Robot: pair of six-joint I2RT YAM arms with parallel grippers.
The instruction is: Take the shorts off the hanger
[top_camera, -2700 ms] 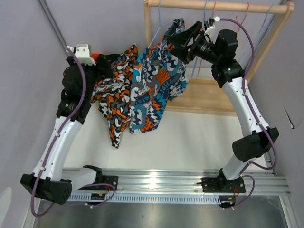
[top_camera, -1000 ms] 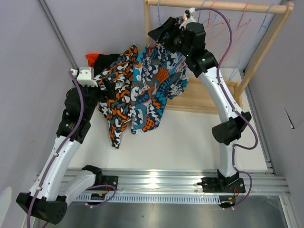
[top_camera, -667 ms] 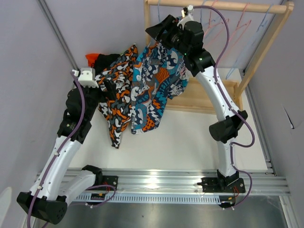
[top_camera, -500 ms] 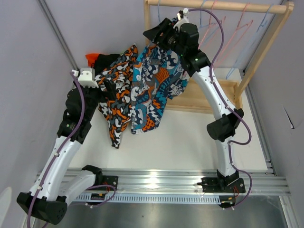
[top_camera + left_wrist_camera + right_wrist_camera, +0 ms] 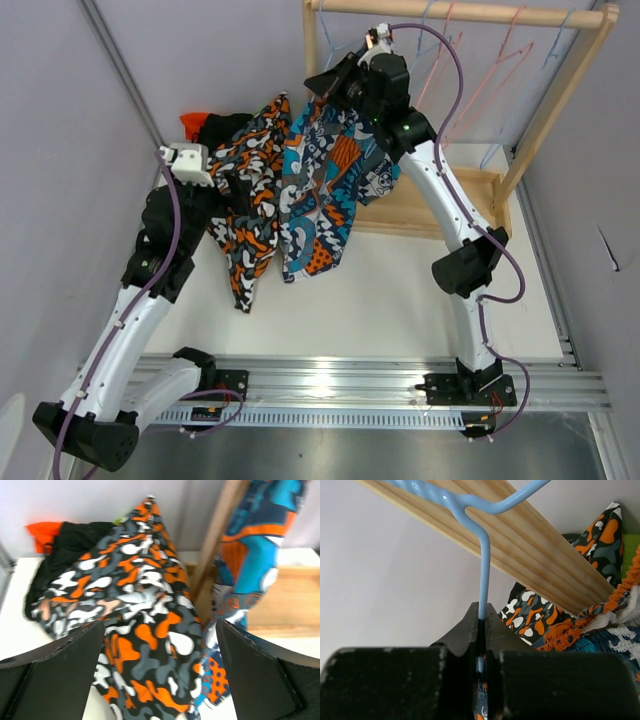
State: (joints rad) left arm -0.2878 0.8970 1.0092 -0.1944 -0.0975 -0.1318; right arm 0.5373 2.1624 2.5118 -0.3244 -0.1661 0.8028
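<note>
Shorts in a blue, orange and white blotch print hang in soft folds below the left end of the wooden rack. Their gathered orange waistband is bunched just beside the right pincer. That pincer is pinched tight on the straight stem of a thin light-blue wire hanger, whose twisted neck runs up across the rack's pale rail. Left of the rack's post, a second pair in orange, black, grey and white blotches drapes limply. Black cloth and orange-red cloth are heaped behind it. The left pincer faces this pair, its flat dark fingers spread wide and holding nothing. A white worktop spreads in front of the rack's base.
</note>
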